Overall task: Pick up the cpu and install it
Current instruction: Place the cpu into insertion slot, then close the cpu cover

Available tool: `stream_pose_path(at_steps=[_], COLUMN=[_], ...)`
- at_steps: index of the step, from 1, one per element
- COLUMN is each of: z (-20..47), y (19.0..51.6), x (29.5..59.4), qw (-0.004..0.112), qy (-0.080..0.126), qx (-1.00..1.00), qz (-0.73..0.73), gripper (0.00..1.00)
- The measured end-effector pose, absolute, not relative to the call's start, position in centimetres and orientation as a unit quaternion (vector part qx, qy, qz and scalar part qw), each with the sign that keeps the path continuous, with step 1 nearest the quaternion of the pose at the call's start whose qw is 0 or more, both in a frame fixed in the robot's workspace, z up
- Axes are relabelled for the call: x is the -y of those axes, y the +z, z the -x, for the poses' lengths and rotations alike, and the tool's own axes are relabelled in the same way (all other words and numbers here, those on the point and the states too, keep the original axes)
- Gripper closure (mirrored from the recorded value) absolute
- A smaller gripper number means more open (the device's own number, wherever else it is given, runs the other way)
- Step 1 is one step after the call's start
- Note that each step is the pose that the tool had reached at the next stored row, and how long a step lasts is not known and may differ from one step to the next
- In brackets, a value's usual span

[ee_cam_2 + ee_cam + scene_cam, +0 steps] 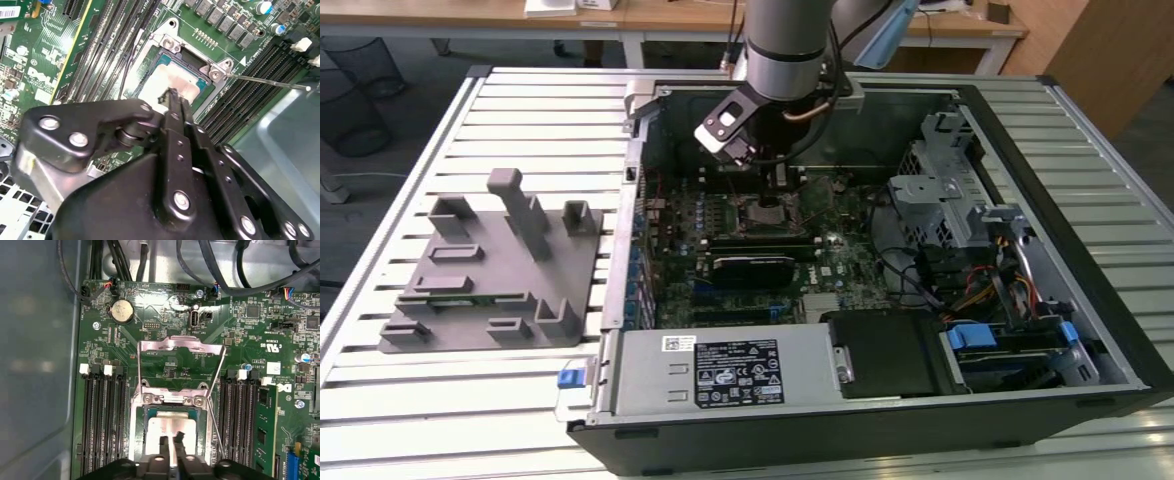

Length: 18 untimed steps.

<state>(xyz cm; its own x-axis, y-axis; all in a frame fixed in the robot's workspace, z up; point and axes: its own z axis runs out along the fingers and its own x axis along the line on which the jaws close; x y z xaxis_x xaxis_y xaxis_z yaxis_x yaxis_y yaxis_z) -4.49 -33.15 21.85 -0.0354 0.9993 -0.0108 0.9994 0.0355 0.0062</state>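
- The open computer case (1107,300) is lying on the slatted table (520,110), just beside a grey fixture (467,300).
- The gripper (171,442) is hanging inside the case over the motherboard (165,325), its fingers drawn together.
- The socket's metal load plate (180,345) is standing swung open.
- The cpu (159,427) is sitting in the socket, directly under the fingertips; contact is unclear.

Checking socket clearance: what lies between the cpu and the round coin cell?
The open silver load frame lies between the cpu and the coin cell, as seen in the first wrist view.
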Motion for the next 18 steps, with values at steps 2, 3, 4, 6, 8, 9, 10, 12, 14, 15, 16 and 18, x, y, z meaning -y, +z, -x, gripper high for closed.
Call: stream_pose_path(at_steps=[2,3,4,6,8,9,10,12,14,15,16,18], z=[4.5,4.5,4.5,4.5,4.5,4.5,4.5,4.5,4.5,4.5,4.5,4.5], y=[22.0,22.1,22.2,22.4,22.5,22.6,22.7,22.8,23.0,23.1,23.1,23.3], x=[33.1,33.1,33.1,33.1,33.1,33.1,33.1,33.1,33.1,33.1,33.1,33.1], qw=[0.006,0.006,0.006,0.006,0.006,0.006,0.006,0.006,0.006,0.006,0.006,0.006], qy=[-0.002,-0.002,-0.002,-0.002,-0.002,-0.002,-0.002,-0.002,-0.002,-0.002,-0.002,-0.002], qx=[-0.720,-0.720,-0.720,-0.720,-0.720,-0.720,-0.720,-0.720,-0.720,-0.720,-0.720,-0.720], qz=[-0.694,-0.694,-0.694,-0.694,-0.694,-0.694,-0.694,-0.694,-0.694,-0.694,-0.694,-0.694], gripper=[0.88,0.89,0.89,0.89,0.89,0.89,0.89,0.89,0.89,0.89,0.89,0.89])
